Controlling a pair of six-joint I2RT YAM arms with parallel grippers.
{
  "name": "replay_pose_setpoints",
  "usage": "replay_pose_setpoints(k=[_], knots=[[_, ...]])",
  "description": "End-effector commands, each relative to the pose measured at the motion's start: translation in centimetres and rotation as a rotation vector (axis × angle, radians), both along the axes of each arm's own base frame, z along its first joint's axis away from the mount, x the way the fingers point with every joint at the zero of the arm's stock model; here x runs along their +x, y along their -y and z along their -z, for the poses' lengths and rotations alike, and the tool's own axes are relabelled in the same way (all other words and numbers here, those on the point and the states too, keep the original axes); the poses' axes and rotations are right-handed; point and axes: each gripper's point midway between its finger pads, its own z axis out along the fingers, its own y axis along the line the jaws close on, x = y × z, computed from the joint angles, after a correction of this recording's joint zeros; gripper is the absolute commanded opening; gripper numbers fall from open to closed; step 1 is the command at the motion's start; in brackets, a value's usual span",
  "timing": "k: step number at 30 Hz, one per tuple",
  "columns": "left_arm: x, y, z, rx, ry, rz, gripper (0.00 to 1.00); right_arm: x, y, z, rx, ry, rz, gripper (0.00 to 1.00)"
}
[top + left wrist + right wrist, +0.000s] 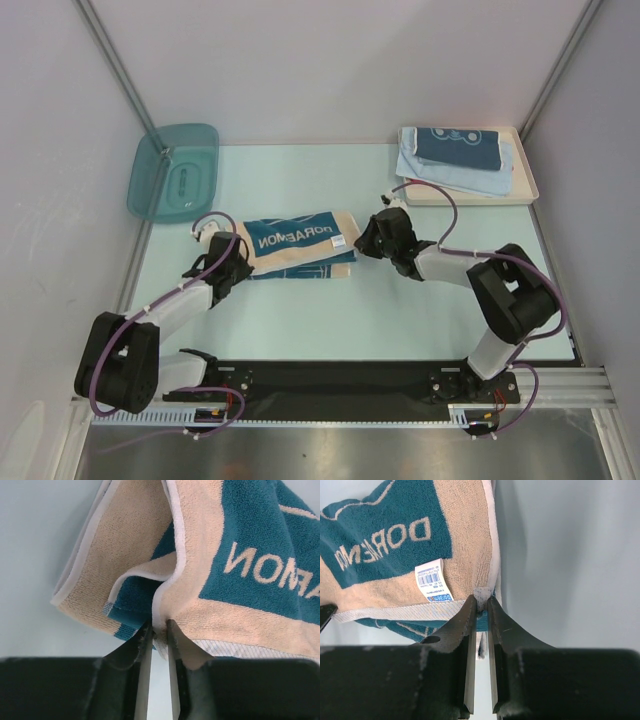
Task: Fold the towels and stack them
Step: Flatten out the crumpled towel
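I am clamping my left gripper (159,630) and right gripper (481,605) on opposite towel (300,245) corners, hems pinched between fingertips (146,639), for folding.

Pale green table (350,312). Lying on it: one folded beige-and-teal towel (300,243), centre-left. Also one blue bin (175,170) at the far left corner and one cream tray (528,178) at the far right.

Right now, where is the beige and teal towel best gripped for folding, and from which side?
Take the beige and teal towel at the hemmed corners of its two short ends, each arm coming from its own side, low over the table. It lies long and flat, so holding both ends should keep it taut. The left pincer and right pincer pinch those hems.
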Motion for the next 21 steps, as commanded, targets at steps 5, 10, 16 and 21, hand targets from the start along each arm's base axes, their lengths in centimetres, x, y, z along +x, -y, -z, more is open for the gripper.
replay_pose_setpoints(k=[5,10,16,21], knots=[[1.0,0.8,-2.5,-0.041,0.075,0.035,0.01,0.9,0.9,-3.2,-0.003,0.078,0.022,0.0],[1.2,2.0,-6.2,-0.087,0.156,0.1,0.0,0.7,1.4,-5.7,-0.019,0.118,0.017,0.0],[0.3,2.7,-12.9,-0.112,0.297,0.181,0.0,-0.4,2.0,-10.5,-0.098,0.218,-0.015,0.0],[-1.9,4.0,-20.5,-0.088,0.435,0.32,0.0,-2.7,2.1,-17.6,-0.192,0.36,-0.049,0.0]])
